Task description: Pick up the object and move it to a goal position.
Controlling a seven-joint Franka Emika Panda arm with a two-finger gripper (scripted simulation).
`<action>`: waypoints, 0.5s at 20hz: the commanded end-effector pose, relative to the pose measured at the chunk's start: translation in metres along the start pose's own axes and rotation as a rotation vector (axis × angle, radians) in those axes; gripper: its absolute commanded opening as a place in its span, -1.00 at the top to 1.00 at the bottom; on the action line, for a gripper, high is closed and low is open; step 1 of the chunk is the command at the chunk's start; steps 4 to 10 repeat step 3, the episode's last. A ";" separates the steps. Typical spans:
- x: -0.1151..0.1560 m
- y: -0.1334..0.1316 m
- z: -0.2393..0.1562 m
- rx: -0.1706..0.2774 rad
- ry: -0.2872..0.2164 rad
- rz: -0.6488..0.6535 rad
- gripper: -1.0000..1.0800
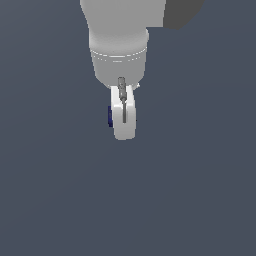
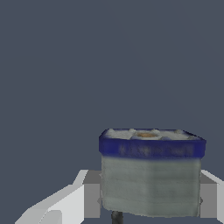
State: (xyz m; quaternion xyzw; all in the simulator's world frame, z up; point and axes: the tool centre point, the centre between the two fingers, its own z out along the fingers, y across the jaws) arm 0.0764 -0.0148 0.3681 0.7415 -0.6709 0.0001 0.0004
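Wrist view — object [image 2: 151,173] between the gripper [image 2: 148,199] fingers [image 2: 89,197], seemingly clamped on it — both aloft.

The white arm hangs straight down, its gripper [image 1: 123,116] clamped with fingers [image 2: 209,199] drawn inward.

Matt white end effector [image 1: 123,117]; object [image 2: 151,173] dull grey, blue-rimmed.
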 end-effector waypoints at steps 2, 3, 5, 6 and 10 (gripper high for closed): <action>0.001 -0.001 -0.003 0.000 0.000 0.000 1.00; 0.001 -0.002 -0.003 0.000 0.000 0.000 1.00; 0.001 -0.002 -0.003 0.000 0.000 0.000 1.00; 0.001 -0.002 -0.003 0.000 0.000 0.000 1.00; 0.001 -0.002 -0.003 0.000 0.000 0.000 1.00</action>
